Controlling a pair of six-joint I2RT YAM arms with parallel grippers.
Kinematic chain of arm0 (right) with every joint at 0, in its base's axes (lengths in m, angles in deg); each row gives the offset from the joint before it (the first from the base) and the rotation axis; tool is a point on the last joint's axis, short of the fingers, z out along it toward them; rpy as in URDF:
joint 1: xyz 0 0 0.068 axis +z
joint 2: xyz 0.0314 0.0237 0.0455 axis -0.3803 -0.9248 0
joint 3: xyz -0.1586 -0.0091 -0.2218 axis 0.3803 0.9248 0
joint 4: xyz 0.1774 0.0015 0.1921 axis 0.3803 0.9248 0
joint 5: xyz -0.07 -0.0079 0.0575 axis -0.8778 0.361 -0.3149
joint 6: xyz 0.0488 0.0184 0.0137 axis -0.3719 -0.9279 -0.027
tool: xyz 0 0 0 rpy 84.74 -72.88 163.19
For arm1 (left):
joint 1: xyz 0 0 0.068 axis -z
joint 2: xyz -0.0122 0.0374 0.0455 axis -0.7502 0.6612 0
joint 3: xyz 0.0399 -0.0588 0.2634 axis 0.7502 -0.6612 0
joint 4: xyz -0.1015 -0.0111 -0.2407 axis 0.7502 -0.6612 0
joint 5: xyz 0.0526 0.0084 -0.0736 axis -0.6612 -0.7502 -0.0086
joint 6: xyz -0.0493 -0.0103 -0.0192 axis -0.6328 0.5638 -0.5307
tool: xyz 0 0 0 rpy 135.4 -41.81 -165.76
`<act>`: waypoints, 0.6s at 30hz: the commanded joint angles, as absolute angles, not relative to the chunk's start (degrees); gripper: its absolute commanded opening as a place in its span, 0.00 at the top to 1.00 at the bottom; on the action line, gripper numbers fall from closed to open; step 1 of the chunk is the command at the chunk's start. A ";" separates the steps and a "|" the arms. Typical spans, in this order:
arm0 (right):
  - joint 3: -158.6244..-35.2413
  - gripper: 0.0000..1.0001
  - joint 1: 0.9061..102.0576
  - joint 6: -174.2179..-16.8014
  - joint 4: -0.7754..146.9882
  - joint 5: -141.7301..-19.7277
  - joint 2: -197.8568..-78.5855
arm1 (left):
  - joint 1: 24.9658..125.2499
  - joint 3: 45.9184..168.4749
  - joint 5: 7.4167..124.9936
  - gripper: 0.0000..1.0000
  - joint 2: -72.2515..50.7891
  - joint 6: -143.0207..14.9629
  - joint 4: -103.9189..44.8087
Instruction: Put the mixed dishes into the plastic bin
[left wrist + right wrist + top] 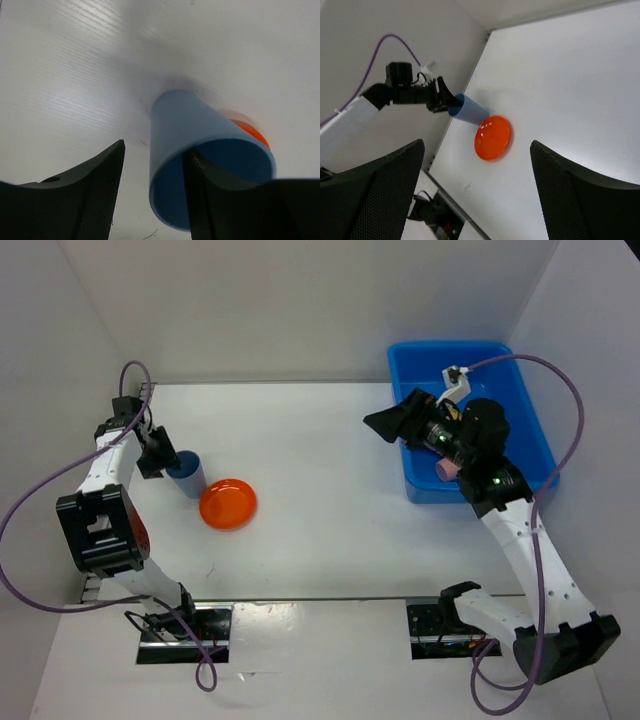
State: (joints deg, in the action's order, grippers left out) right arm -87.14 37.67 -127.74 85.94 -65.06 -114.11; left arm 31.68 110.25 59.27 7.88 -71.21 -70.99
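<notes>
The blue cup [190,125] stands upright just left of the orange plate [228,504], mouth toward the left claw [155,147]; 1 finger is inside it, the other outside with a gap, so it is not gripped yet; likely light, stiff, slick plastic, best pinched at the rim wall; the right claw [477,144] gapes empty over the bin [500,365], far right of the plate

table [330,490]: white | orange plate [228,504]: left side | blue cup [188,473]: just beside it | blue bin [440,346]: far right
</notes>
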 commanded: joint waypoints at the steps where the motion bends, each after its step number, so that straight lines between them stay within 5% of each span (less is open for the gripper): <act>1: -87.91 0.09 41.15 -124.21 87.10 -64.19 -117.60 | 30.50 109.91 58.21 0.43 10.62 -68.19 -69.89; 3: -89.93 0.09 45.80 -123.42 88.94 -67.00 -121.01 | 29.98 109.91 59.61 0.56 12.55 -67.39 -69.36; 6: -92.57 0.09 52.49 -122.88 89.56 -72.97 -125.41 | 29.45 111.48 60.32 0.98 13.27 -66.86 -69.36; 13: -99.06 0.09 65.32 -123.41 88.07 -82.56 -135.69 | 31.19 120.78 51.72 1.00 3.62 -66.34 -73.31; 18: -106.19 0.09 71.21 -123.41 90.60 -88.26 -142.38 | 43.30 128.97 54.96 1.00 -1.50 -65.81 -77.34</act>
